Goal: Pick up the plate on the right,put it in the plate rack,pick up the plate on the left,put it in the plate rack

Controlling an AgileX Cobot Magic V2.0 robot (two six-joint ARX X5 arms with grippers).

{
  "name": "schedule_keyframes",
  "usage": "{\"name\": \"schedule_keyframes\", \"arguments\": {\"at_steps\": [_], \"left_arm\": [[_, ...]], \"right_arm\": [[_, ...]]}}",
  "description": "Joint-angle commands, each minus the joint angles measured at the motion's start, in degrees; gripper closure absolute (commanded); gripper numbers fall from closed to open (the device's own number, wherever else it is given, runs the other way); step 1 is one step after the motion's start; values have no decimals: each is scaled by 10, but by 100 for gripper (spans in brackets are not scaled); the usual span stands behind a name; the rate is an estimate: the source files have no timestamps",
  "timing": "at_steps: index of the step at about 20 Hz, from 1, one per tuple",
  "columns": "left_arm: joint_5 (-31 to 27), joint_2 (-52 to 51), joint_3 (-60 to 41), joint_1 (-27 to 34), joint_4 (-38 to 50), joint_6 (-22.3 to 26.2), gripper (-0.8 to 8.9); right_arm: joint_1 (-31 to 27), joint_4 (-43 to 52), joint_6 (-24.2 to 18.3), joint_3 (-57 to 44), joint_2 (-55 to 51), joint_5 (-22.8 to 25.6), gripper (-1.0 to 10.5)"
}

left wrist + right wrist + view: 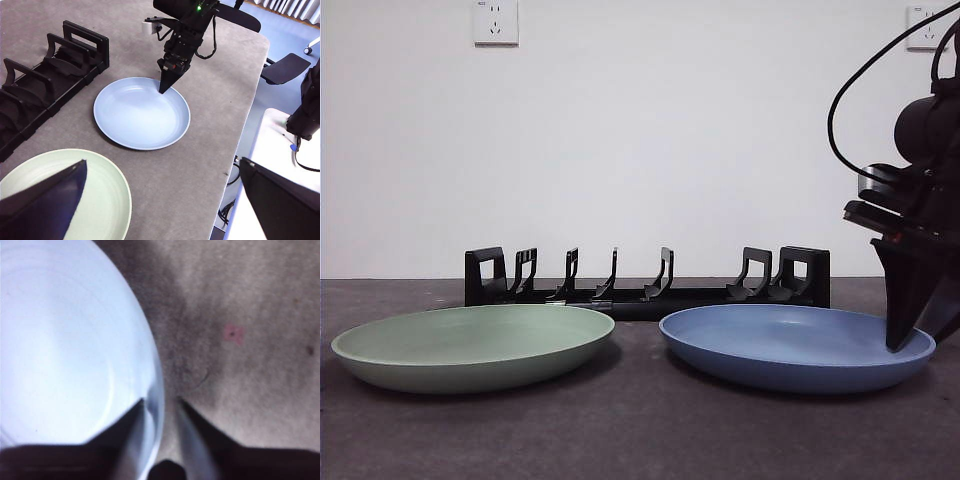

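The blue plate [790, 345] [140, 112] [65, 340] lies on the right of the grey table, the green plate [470, 345] [107, 200] on the left. Behind them stands the black plate rack [650, 292] [45, 75], with nothing between its prongs. My right gripper [920, 338] [164, 89] [161, 402] is down at the blue plate's outer rim. It is closing, with one jaw inside the rim and the other outside it. My left gripper [163, 162] hangs high and open, one jaw over the green plate, holding nothing.
The table's edge [235, 150] runs close beyond the blue plate, with a chair [292, 67] and floor past it. A small pink mark [233, 333] sits on the tabletop beside the plate. Wall sockets [496, 22] are on the white wall behind.
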Motion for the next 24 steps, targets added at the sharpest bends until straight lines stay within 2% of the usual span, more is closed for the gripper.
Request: {"name": "schedule_keyframes", "arguments": {"at_steps": [1,4,6,9,12,14,19,24], "left_arm": [[0,0,-1,-6,6,12,154],[-30,0,-1,-24,6,25,154],[-61,0,-1,-45,5,51,154],[-128,0,-1,-88,6,113,154],[-198,9,-1,-138,11,191,159],[-248,23,-1,-171,21,225,159],[-381,79,-1,-256,77,309,168],[-462,116,-1,-318,100,381,198]], "right_arm": [[3,12,2,1,7,0,959],[3,22,2,1,7,-4,959],[2,20,2,5,2,-11,959],[2,-14,0,37,-29,-43,959],[2,-82,-5,104,-69,-80,959],[8,-117,-5,148,-92,-99,959],[61,-189,-4,226,-106,-121,959],[112,-202,7,242,-106,-120,959]]}}
